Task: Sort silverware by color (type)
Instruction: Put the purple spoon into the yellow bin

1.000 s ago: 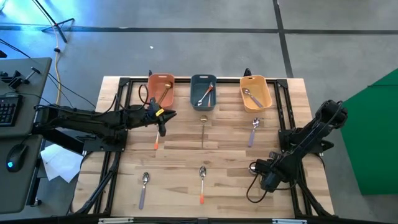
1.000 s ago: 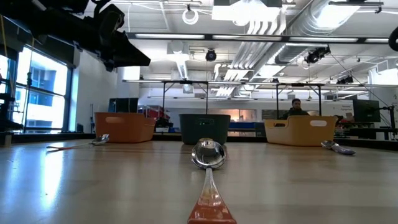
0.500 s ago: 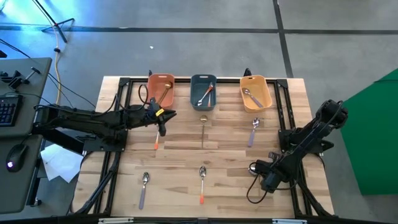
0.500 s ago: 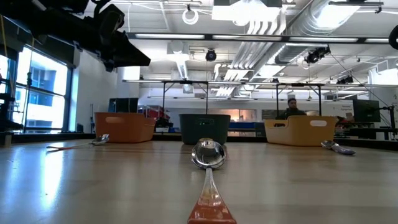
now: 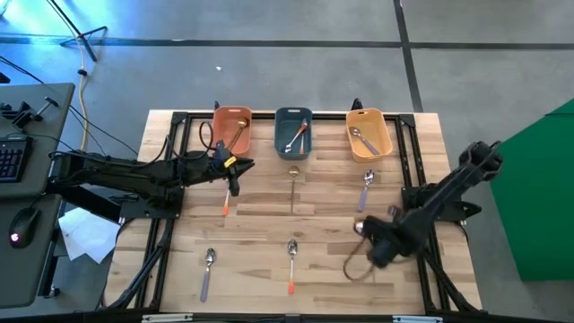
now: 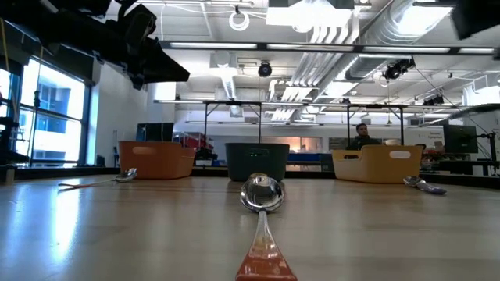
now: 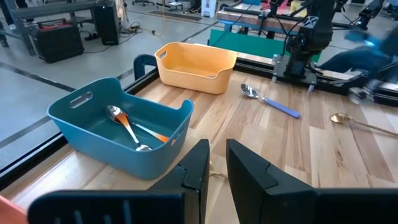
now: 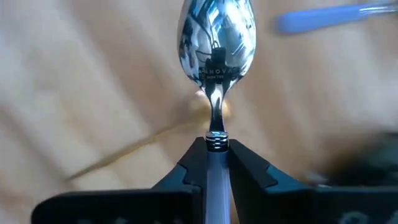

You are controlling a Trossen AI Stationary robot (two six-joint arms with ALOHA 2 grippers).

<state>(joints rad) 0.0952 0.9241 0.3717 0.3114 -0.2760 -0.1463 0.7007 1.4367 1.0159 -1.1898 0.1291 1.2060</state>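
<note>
Wood-slat table [image 5: 260,220], overhead view, left to right. Left gripper [image 5: 235,170] hovers at upper left of the tabletop, just below the orange tray [image 5: 231,132]; fingers [image 7: 199,167] nearly together, only a narrow gap, nothing between them. Orange-handled spoon [image 5: 224,201] lies just below that gripper. Lavender-handled spoon [image 5: 207,272] lies at lower left. Orange tray holds a gold spoon [image 5: 237,133]. Upper centre, blue tray [image 5: 293,133] holds two orange-handled spoons [image 7: 127,126]. Another gold spoon [image 5: 293,187] lies just under the blue tray; an orange-handled one [image 5: 291,265] sits at lower centre. Yellow tray [image 5: 369,135], upper right, holds a lavender spoon [image 5: 360,139]; another lavender spoon [image 5: 365,189] lies just below it. Right gripper [image 5: 366,230], lower right, is clamped on a spoon [image 8: 216,46] by the handle, bowl sticking out past the fingertips.
</note>
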